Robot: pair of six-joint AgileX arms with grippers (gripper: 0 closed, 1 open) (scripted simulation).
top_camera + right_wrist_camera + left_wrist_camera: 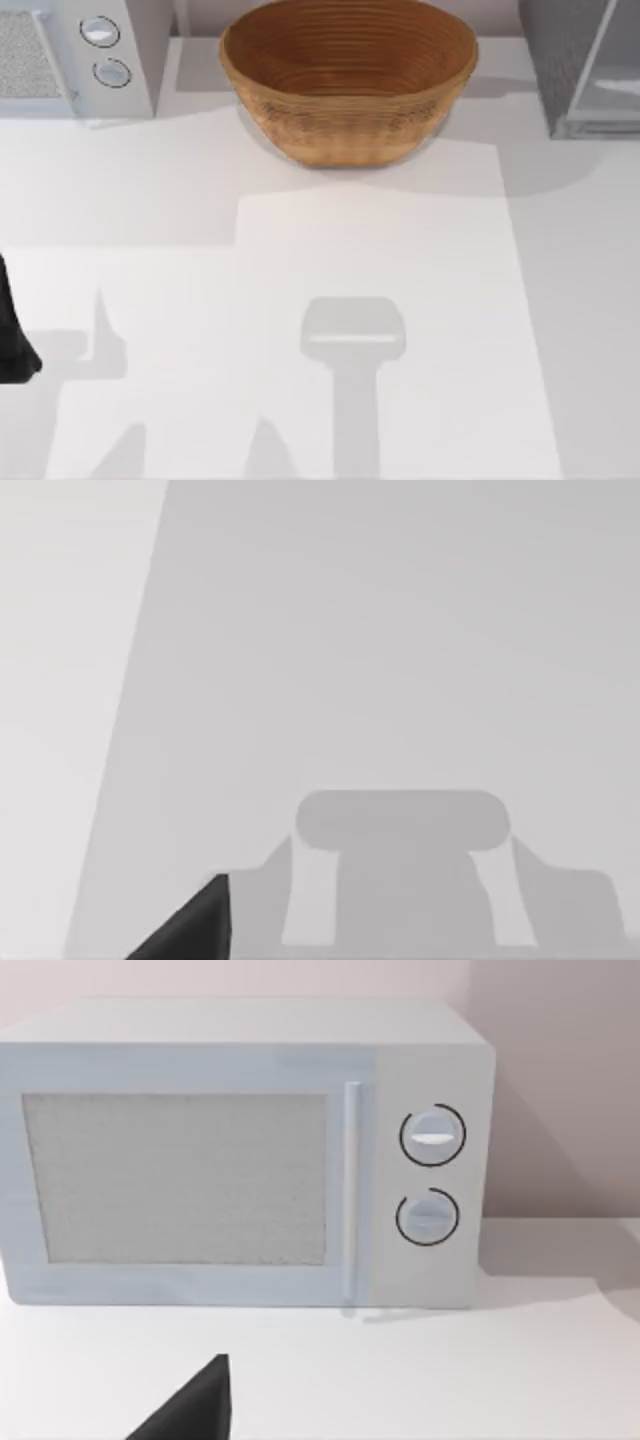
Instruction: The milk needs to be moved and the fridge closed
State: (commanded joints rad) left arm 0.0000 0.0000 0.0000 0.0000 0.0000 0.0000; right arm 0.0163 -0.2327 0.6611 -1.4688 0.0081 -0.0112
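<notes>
Standing at table's (400, 300) rear: fridge (585, 65) right corner | wicker bowl (348, 75) centre | knobbed box (75, 55) left; left arm (12, 335) at left edge, grip state unreadable

Item count, top view, clock positions taken from the table centre: one wicker bowl (348, 75) at 12 o'clock; one light-grey box (75, 55) at 10 o'clock, carrying two round knobs, upper knob (99, 31) and lower knob (112, 72); one fridge (590, 65) at 2 o'clock, dark-grey speckled with a pale-framed door; one white table (320, 300). The left wrist view confirms one box (240, 1155), one vertical door handle (351, 1190) and two knobs.
</notes>
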